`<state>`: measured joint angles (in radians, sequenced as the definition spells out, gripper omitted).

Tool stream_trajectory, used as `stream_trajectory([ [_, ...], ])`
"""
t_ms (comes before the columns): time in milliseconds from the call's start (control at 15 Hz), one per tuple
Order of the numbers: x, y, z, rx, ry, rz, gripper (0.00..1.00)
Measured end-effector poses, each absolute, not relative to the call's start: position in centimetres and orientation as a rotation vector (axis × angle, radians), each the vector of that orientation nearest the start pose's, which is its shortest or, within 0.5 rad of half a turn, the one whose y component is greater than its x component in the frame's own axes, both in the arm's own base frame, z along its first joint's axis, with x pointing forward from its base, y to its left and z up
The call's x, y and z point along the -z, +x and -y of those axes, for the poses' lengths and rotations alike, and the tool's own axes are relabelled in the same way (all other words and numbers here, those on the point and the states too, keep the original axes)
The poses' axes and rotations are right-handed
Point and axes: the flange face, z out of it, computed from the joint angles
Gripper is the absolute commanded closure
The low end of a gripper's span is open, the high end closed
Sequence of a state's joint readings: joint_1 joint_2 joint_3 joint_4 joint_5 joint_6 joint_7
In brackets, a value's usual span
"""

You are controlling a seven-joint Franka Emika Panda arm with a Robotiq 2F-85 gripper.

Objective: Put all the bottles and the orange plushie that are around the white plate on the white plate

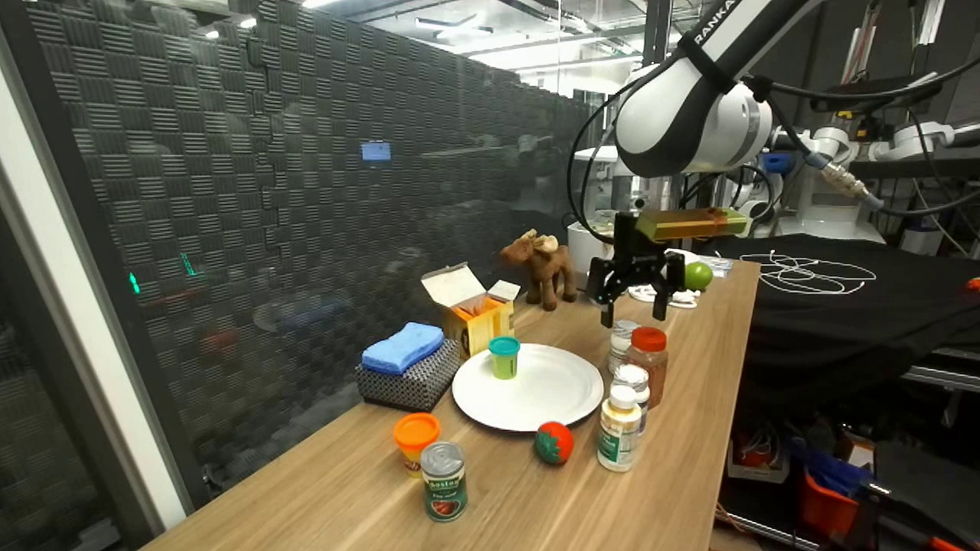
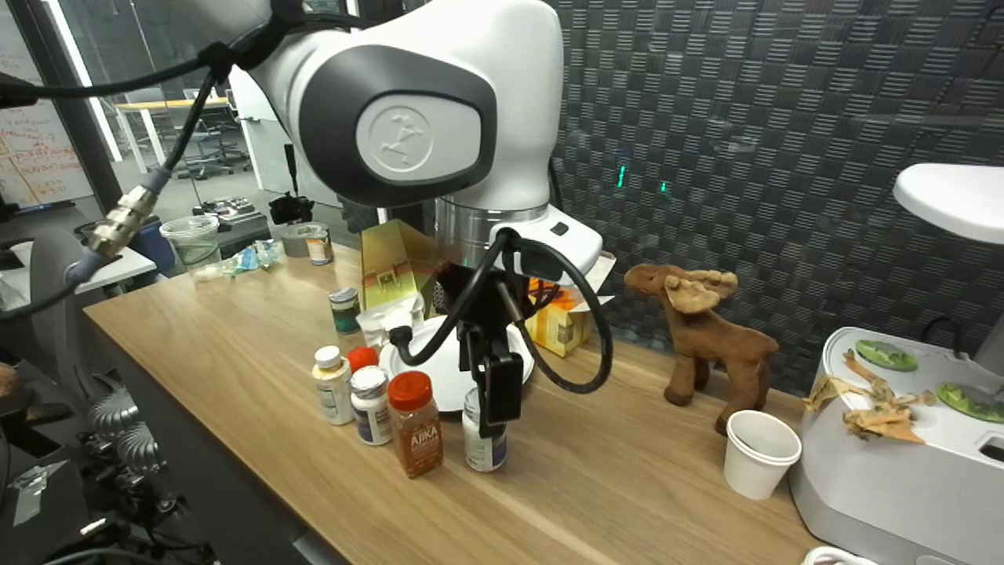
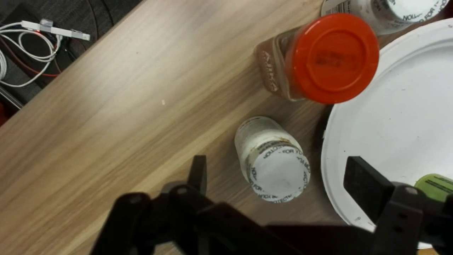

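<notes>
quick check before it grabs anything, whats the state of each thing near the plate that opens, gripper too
Gripper, open, holding nothing
White bottle nearest the gripper, closed, upright
Ajika jar, closed, upright
Green-labelled bottle, closed, upright
White bottle between those two, closed, upright
Teal-lidded tub, closed, upright
Orange-lidded tub, closed, upright
Can, closed, upright
Yellow box, open at the top
Grey box, under blue cloth, cannot tell

I can read AJIKA in pale capitals on the red-capped bottle [image 2: 416,428], and RANKA in white along the robot arm [image 1: 693,115]. In the wrist view, FOR shows round the top of a white bottle [image 3: 276,166]. The print on the can [image 1: 444,486] and the scrawl on the whiteboard [image 2: 39,102] I can't make out.
</notes>
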<state>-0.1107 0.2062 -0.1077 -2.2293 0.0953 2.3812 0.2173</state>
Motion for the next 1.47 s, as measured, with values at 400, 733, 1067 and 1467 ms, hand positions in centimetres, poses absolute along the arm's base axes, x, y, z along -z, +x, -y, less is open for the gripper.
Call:
stream_trajectory([
  [400,-27.2,52.9,11.0,-0.086,-2.989,-0.751,0.00],
  [733,-25.9,53.1,10.8,-0.121,-3.002,-0.745,0.50],
  [1067,-25.2,53.8,10.4,-0.123,-3.037,-0.766,0.74],
  [1467,-27.1,53.9,10.9,-0.060,-3.107,-0.850,0.74],
])
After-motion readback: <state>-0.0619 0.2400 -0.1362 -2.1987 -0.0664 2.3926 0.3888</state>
